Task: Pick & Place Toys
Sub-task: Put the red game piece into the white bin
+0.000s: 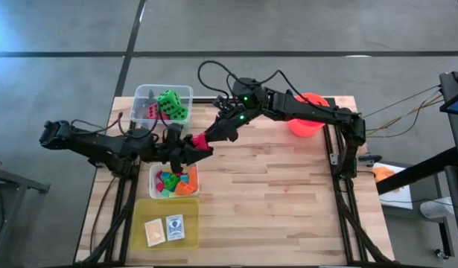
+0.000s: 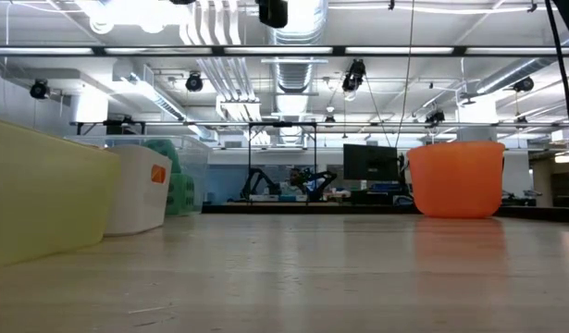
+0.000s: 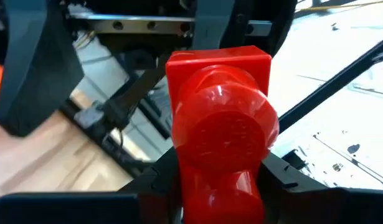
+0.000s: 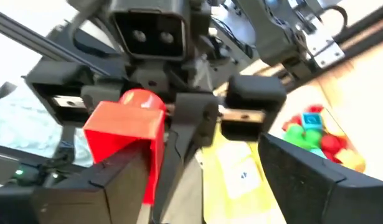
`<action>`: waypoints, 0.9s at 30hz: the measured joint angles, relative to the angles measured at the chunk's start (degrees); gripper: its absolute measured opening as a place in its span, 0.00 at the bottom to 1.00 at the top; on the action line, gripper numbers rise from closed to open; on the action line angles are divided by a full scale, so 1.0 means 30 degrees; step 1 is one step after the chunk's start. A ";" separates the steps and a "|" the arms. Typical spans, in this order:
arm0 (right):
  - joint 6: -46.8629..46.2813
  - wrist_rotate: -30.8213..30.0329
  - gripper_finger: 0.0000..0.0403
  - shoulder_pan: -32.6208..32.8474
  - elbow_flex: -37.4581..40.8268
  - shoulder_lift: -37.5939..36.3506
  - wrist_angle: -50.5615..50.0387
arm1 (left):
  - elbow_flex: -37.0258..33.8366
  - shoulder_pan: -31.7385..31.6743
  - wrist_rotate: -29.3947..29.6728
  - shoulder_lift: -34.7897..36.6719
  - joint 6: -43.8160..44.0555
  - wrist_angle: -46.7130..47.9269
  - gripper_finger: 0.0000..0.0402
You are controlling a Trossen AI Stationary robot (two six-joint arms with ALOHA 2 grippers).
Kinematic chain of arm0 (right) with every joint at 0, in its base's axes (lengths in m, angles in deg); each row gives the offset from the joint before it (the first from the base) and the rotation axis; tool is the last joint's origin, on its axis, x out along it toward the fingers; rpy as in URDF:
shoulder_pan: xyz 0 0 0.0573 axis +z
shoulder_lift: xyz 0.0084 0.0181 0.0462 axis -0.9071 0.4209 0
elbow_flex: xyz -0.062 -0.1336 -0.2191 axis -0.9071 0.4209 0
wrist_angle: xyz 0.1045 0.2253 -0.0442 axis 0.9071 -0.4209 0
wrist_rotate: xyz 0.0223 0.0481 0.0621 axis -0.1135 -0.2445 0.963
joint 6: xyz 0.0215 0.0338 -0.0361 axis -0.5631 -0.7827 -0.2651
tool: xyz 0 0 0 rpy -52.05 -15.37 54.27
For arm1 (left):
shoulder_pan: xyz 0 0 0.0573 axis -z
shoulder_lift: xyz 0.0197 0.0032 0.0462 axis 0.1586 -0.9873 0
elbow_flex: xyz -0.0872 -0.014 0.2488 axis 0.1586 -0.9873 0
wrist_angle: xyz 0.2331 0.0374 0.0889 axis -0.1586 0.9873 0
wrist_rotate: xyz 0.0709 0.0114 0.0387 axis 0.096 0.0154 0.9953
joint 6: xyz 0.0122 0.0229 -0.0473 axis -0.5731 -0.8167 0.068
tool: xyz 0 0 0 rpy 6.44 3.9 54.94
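Observation:
A red toy [image 1: 201,141] with a square end and a rounded end hangs above the table's middle left, between my two grippers. My left gripper [image 1: 191,147] comes in from the left and is shut on it. My right gripper [image 1: 218,132] comes from the far right and is open. One of its fingers [image 4: 110,186] stands close by the toy's square end [image 4: 126,134], the other well away from it. Green and pink dice [image 1: 169,106] lie in a clear tub at the far left. Small bright blocks [image 1: 174,182] fill a second tub. Flat cards [image 1: 165,229] lie in a yellow tub. My left gripper pinches the red toy's rounded end [image 3: 219,186] between its two fingers, coming level from the table's left. The toy is lifted clear of the table, and its square end [image 3: 219,62] points away toward my right gripper. Whether a finger of my right gripper touches the square end, I cannot tell.
A red-orange bucket [image 1: 307,119] stands at the far right of the table, and it also shows in the low view [image 2: 455,178]. The three tubs line the left side, the yellow tub [image 2: 43,194] nearest the front edge. Bare wood [image 1: 273,201] lies to their right.

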 joint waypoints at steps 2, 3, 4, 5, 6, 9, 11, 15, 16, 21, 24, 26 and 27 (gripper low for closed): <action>0.0313 -0.0049 0.72 -0.0029 0.0000 -0.0002 -0.0634 | 0.0000 0.0015 -0.0073 0.0264 0.0708 0.1036 0.29; 0.0483 -0.0048 0.73 -0.0036 0.0007 -0.0026 -0.1094 | 0.0000 0.0019 -0.0142 0.0400 0.1047 0.1705 0.29; 0.0712 -0.0095 0.74 -0.0036 0.0015 -0.0047 -0.1457 | 0.0000 0.0033 -0.0153 0.0525 0.1435 0.2272 0.29; 0.0957 -0.0153 0.74 -0.0053 0.0015 -0.0065 -0.1721 | 0.0000 0.0032 -0.0163 0.0679 0.1817 0.2837 0.29; 0.1186 -0.0163 0.75 -0.0084 0.0015 -0.0089 -0.2050 | 0.0000 0.0038 -0.0193 0.0833 0.2184 0.3455 0.29; 0.1394 -0.0163 0.75 -0.0190 0.0015 -0.0138 -0.2708 | 0.0000 0.0061 -0.0294 0.1346 0.3337 0.5243 0.29; 0.1475 -0.0163 0.75 -0.0233 0.0015 -0.0138 -0.3229 | 0.0000 0.0177 -0.0564 0.1709 0.4292 0.6328 0.29; 0.2329 -0.0185 0.75 -0.0233 0.0015 -0.0146 -0.4685 | 0.0005 0.0496 -0.1815 0.2564 0.6190 0.8685 0.29; 0.2587 -0.0233 0.75 -0.0217 0.0015 -0.0147 -0.5296 | 0.0007 0.0606 -0.2174 0.2761 0.6759 0.9614 0.29; 0.4108 -0.2539 0.75 0.0079 0.0015 -0.0160 -0.9746 | 0.0015 0.1360 -0.3125 0.3041 1.0373 1.7022 0.29; 0.5039 -0.5313 0.75 0.0458 0.0015 -0.0165 -1.2689 | -0.0022 0.1588 -0.3556 0.2662 1.2496 2.2617 0.29; 0.5158 -0.6797 0.75 0.0746 0.0015 -0.0202 -1.4229 | -0.0036 0.1581 -0.3562 0.2267 1.3112 2.5532 0.29; 0.5144 -0.7181 0.75 0.0915 0.0015 -0.0229 -1.4810 | -0.0036 0.1568 -0.3562 0.2054 1.3160 2.6393 0.29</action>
